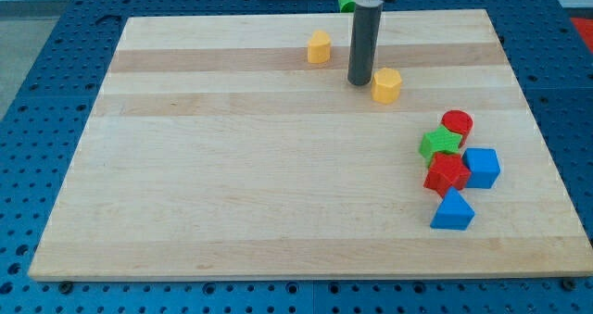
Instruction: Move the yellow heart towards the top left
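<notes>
The yellow heart [319,47] sits near the view's top, a little right of the board's middle. My tip [359,81] rests on the board below and to the right of the heart, with a clear gap between them. A yellow hexagon [386,85] lies just right of my tip, very close to it; I cannot tell whether they touch.
A green block [345,1] shows partly behind the rod at the board's top edge. At the view's right stand a red cylinder [456,123], a green star [441,144], a red star [447,173], a blue cube [482,167] and a blue triangle [452,211], close together.
</notes>
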Available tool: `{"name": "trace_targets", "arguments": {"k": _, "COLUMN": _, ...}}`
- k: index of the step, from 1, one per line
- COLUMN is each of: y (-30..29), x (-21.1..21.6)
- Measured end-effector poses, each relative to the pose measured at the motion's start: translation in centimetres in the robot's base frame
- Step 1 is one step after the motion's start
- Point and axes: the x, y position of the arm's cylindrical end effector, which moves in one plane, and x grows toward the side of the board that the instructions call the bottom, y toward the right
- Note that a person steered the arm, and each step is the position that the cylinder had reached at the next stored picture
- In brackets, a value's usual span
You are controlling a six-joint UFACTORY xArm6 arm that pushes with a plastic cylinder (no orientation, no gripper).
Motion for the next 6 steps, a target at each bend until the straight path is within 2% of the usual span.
{"name": "trace_targets", "arguments": {"k": 1, "y": 4.9, "x": 2.0}}
{"name": "trace_targets", "arguments": {"k": 2, "y": 5.8, "x": 8.7}}
{"name": "trace_targets", "arguments": {"k": 3, "y": 5.8, "x": 10.0}}
{"name": "trace_targets", "arguments": {"k": 4, "y": 2.5, "x": 2.6}}
{"name": "trace_targets", "arguments": {"k": 5, "y": 1.7, "x": -3.7}}
{"name": "trace_targets", "arguments": {"k": 6, "y": -6.4, "x": -5.7}}
